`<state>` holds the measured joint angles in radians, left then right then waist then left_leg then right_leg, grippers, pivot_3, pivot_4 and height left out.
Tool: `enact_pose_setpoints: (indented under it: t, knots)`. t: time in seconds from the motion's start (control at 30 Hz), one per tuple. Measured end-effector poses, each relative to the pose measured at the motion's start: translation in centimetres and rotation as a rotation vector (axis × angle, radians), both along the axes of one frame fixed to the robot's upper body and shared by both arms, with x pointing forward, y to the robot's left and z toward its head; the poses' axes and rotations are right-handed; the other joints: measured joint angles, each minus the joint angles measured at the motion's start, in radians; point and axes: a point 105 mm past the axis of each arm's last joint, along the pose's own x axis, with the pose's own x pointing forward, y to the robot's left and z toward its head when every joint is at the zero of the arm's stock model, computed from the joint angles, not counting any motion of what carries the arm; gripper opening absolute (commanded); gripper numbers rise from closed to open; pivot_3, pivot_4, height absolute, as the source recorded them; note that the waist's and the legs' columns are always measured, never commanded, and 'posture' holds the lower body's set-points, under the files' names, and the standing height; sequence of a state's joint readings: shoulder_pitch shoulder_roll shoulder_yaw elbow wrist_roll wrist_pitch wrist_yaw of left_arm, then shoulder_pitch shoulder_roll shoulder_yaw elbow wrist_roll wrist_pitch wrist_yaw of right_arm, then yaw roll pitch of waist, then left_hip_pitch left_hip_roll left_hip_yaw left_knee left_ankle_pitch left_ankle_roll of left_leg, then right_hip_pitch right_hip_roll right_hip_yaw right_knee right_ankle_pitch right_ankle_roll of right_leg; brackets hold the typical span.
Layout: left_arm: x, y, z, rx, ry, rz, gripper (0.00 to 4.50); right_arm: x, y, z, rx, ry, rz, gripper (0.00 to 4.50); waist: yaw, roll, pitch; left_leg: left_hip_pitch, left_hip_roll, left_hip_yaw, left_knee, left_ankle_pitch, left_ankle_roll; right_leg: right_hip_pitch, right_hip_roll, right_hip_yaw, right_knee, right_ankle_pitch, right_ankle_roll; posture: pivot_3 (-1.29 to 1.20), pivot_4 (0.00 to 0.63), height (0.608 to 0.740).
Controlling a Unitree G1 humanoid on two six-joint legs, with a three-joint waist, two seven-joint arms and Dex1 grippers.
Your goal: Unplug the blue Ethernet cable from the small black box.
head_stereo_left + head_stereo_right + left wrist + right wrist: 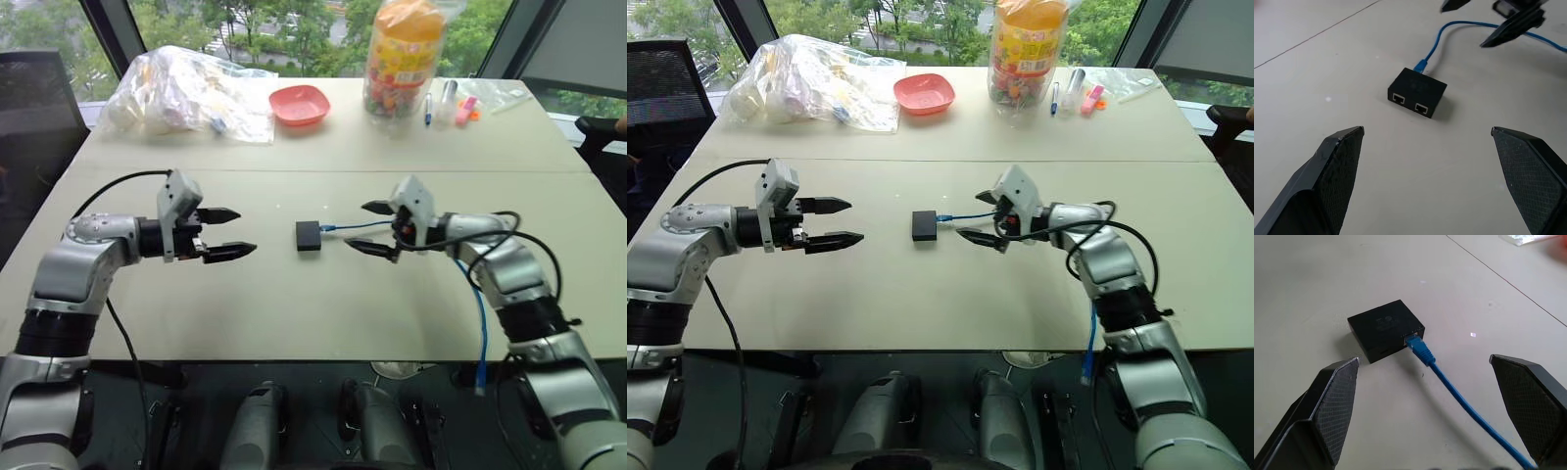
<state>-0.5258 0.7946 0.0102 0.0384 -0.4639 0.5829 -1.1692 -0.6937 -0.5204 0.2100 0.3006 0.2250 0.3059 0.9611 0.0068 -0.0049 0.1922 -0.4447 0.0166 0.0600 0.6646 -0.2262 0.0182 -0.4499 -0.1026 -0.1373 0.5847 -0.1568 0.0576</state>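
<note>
blue ethernet cable [1422, 351] runs from the small black box [1385, 329] straight toward my spread right claw [376, 228] (nearer); left claw [227, 233] spread too.

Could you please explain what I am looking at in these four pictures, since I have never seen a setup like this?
This is a humanoid robot with two arms, each ending in a two-fingered black gripper. Two pictures come from cameras in its head, looking down over a beige table. The other two come from cameras on its wrists, looking along each gripper's fingers.

In the middle of the table lies a small black box with a blue Ethernet cable plugged into one side; the cable runs off the table's near edge. The left gripper and right gripper face the box from either side, both open and holding nothing.

At the far end sit a clear plastic bag, a pink dish, a jar of sweets and some pens.
</note>
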Motion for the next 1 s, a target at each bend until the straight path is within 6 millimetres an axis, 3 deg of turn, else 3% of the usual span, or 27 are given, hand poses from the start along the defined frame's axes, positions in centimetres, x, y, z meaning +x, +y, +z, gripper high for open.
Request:
enact_pose_setpoints:
  t: [0.1,0.23,0.27,0.33,0.57,0.73,0.8,0.9,1.0]
  knots:
    - [-0.2,0.1,0.3,0.011,0.016,-0.016,4.32,2.5,1.2,-0.8,-0.028,0.015,0.006,4.50,-0.008,0.000,0.001,0.000,0.000,0.002,0.000,0.000,0.000,-0.002,0.000,0.002,0.003,0.002,0.003,0.00,0.150,0.740]
    - [-0.6,-0.1,0.4,0.017,0.004,-0.015,4.32,4.3,2.4,-2.3,-0.154,0.017,0.028,4.50,-0.014,0.000,0.001,0.000,-0.001,0.002,0.000,0.000,0.000,-0.002,0.000,0.003,0.005,0.001,0.004,0.00,0.150,0.740]
    - [-0.8,-0.2,0.2,0.018,0.004,-0.013,4.34,4.4,2.5,-3.0,-0.186,0.025,0.036,4.24,-0.017,0.000,0.001,0.001,-0.001,0.002,0.000,0.000,0.000,-0.002,0.000,0.004,0.006,0.001,0.004,0.00,0.150,0.740]
    - [-1.1,-0.4,-0.4,0.013,0.017,-0.003,4.35,4.5,3.0,-2.9,-0.212,0.000,0.063,3.61,-0.022,0.000,0.001,0.003,-0.001,0.005,0.000,0.000,0.000,-0.002,0.000,0.007,0.008,0.001,0.005,0.00,0.150,0.740]
    - [-2.3,0.2,-1.6,-0.003,0.040,0.065,4.35,3.6,5.0,-3.8,-0.261,0.000,0.186,0.03,-0.028,0.000,0.001,0.014,0.004,0.012,0.000,0.001,-0.002,0.002,0.003,0.015,0.013,0.000,0.000,0.00,0.150,0.740]
    - [-1.9,0.4,-1.3,-0.018,0.029,0.091,4.35,3.9,4.9,-3.5,-0.317,-0.077,0.187,0.03,-0.024,0.000,0.001,0.018,0.007,0.015,0.000,-0.001,-0.005,0.004,0.005,0.017,0.011,0.000,-0.002,0.00,0.150,0.740]
    - [-0.6,0.4,-0.4,-0.095,0.018,0.116,4.35,4.6,4.1,-2.8,-0.352,-0.185,0.151,0.03,-0.016,0.001,0.001,0.017,0.007,0.016,0.000,-0.001,-0.005,0.003,0.005,0.018,0.011,0.000,-0.002,0.00,0.150,0.740]
    - [1.8,0.8,1.4,-0.299,0.067,0.137,4.35,5.9,2.3,1.7,-0.380,-0.506,0.066,0.03,-0.010,0.001,0.002,0.013,0.005,0.018,0.000,0.001,-0.002,0.000,0.004,0.020,0.012,0.000,-0.001,0.00,0.150,0.740]
    - [3.8,0.7,3.4,-0.455,0.121,0.095,4.35,5.1,2.4,6.9,-0.350,-0.812,0.069,0.03,-0.019,0.000,0.002,0.009,0.003,0.020,0.000,0.001,-0.001,-0.004,0.005,0.021,0.012,0.002,0.003,0.00,0.150,0.740]
